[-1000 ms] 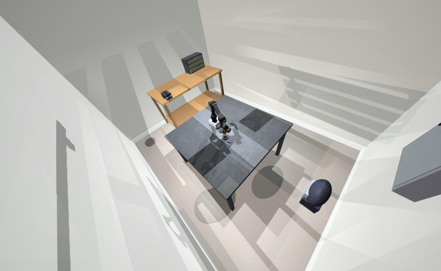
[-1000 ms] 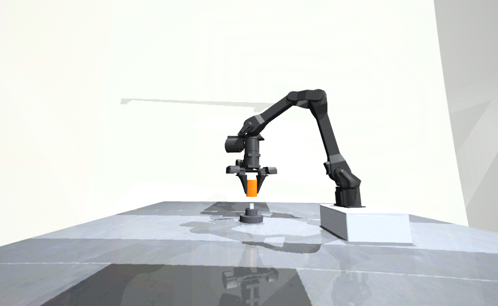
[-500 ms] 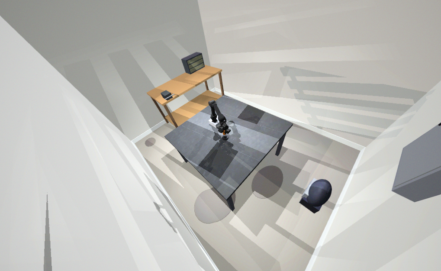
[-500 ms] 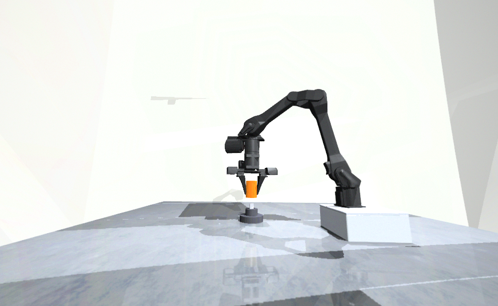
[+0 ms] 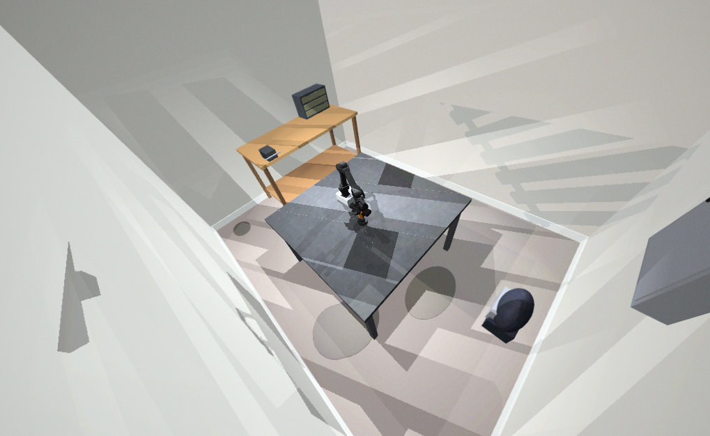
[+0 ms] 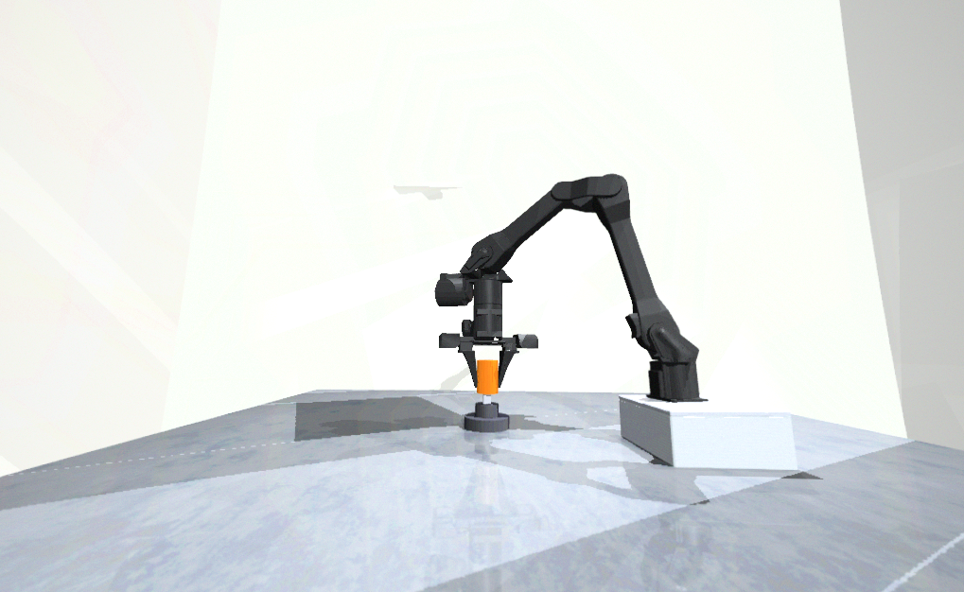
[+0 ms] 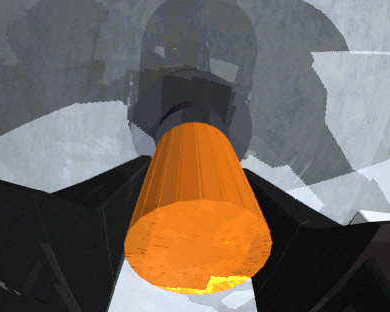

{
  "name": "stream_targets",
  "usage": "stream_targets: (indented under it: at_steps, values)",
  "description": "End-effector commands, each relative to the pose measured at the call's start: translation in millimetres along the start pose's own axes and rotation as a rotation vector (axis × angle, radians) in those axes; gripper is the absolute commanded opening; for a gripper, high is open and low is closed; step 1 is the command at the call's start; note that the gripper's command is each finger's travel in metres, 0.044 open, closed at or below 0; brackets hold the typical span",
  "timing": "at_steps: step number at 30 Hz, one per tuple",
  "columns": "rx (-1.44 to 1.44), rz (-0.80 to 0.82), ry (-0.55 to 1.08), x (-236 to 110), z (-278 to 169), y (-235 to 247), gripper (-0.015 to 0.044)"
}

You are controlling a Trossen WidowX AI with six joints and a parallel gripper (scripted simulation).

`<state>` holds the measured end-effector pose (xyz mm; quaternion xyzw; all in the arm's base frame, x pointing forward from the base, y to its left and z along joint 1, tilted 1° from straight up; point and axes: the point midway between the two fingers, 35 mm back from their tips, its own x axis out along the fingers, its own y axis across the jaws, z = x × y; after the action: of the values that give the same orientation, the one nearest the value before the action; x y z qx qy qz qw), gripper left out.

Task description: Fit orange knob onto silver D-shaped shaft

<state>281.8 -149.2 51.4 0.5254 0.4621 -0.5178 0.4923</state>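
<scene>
The orange knob (image 5: 361,215) (image 6: 486,371) (image 7: 197,240) is upright, a ribbed cylinder with its plain top toward the wrist camera. My gripper (image 6: 487,385) (image 7: 194,171) is shut on it, one finger on each side, pointing straight down. The dark round pedestal (image 6: 486,422) (image 7: 241,131) stands on the table directly below. In the exterior view a short length of the silver shaft (image 6: 486,400) shows between the knob's lower edge and the pedestal. The knob's bottom is at about the shaft's tip, above the pedestal. The hole and both flat sides are hidden.
The arm's base stands on a white block (image 6: 731,441) to the right in the exterior view. The grey table (image 5: 314,221) carries both. A wooden bench (image 5: 292,135) with a drawer cabinet (image 5: 311,102) stands behind it, and a dark chair (image 5: 513,309) is on the floor.
</scene>
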Motion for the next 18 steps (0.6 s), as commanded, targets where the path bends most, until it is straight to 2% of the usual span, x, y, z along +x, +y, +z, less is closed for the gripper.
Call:
stream_targets:
  at_steps: [1, 18]
  values:
    - [-0.001, 0.005, 0.002, -0.8, 1.2, 2.0, 0.0]
    - [-0.001, 0.005, 0.002, 2.7, 0.9, 2.2, 0.0]
